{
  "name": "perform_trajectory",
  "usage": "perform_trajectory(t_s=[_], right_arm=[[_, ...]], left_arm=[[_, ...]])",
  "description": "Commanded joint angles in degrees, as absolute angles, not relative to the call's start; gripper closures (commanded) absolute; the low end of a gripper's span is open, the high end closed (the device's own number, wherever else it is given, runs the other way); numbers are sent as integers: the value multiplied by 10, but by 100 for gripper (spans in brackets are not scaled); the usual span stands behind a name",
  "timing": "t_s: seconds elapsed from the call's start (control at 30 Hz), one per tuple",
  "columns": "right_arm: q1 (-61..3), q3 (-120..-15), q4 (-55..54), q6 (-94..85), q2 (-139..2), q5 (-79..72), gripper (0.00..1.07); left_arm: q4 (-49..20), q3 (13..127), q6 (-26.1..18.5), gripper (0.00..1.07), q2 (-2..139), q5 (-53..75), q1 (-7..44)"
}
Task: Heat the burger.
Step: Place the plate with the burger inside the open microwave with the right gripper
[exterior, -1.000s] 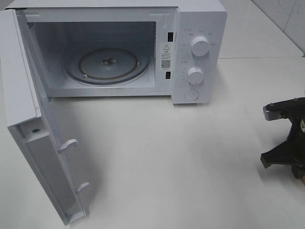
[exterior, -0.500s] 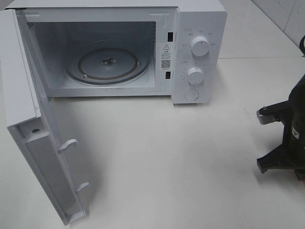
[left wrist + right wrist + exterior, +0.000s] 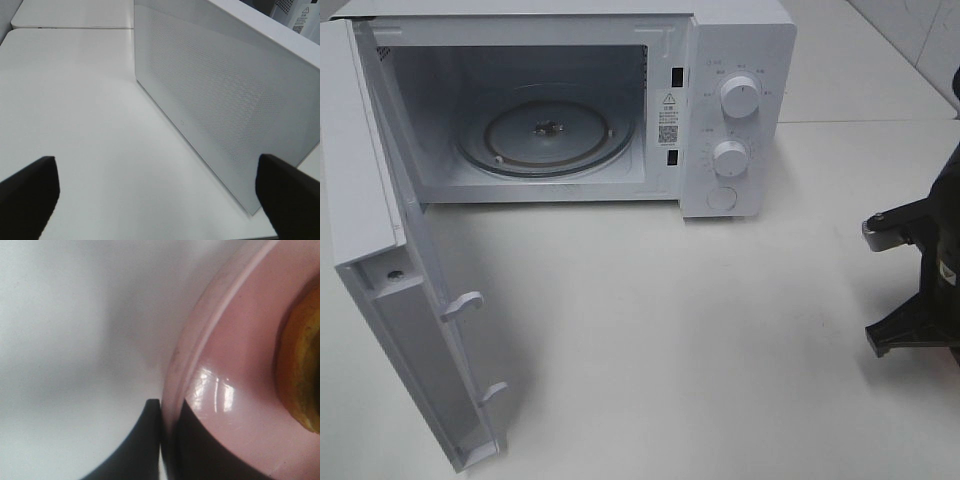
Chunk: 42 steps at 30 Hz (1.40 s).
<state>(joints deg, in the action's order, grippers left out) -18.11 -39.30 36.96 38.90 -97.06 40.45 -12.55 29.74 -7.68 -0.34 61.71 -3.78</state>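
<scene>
The left jaws gape wide, empty, beside the swung-open door [image 3: 420,370] of the microwave [image 3: 740,60], its glass turntable [image 3: 545,135] flat inside, and at far right the right jaws pinch the rim of the pink plate [image 3: 240,365] carrying the burger [image 3: 302,375].

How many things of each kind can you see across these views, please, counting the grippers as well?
Microwave: 1
Pink plate: 1
Burger: 1
Grippers: 2, the left gripper open, the right gripper shut on the plate's rim
Total: 5
</scene>
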Motion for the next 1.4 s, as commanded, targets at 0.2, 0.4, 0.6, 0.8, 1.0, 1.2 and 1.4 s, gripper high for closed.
perform_trajectory(t_s=[0.2,0.4,0.6,0.8,1.0,1.2,1.4], right_arm=[[-203,-382,397,390,-918,449,107],[-221,-380,398,390,-901,476,107],[-256,-380,398,390,-881,499,107],[-292,-370,397,390,-857,515,107],[-325,-350,396,390,-837,529,107],[-374,-333,396,390,-802,549,107],[-419,-333,396,390,-784,562,107]], left_arm=[[-128,295,-76,7,-13,612,-38],[-128,295,-76,7,-13,612,-38],[-128,295,-76,7,-13,612,-38],[-128,295,-76,7,-13,612,-38],[-128,295,-76,7,-13,612,-38],[-128,295,-76,7,-13,612,-38],[-128,295,-76,7,-13,612,-38]])
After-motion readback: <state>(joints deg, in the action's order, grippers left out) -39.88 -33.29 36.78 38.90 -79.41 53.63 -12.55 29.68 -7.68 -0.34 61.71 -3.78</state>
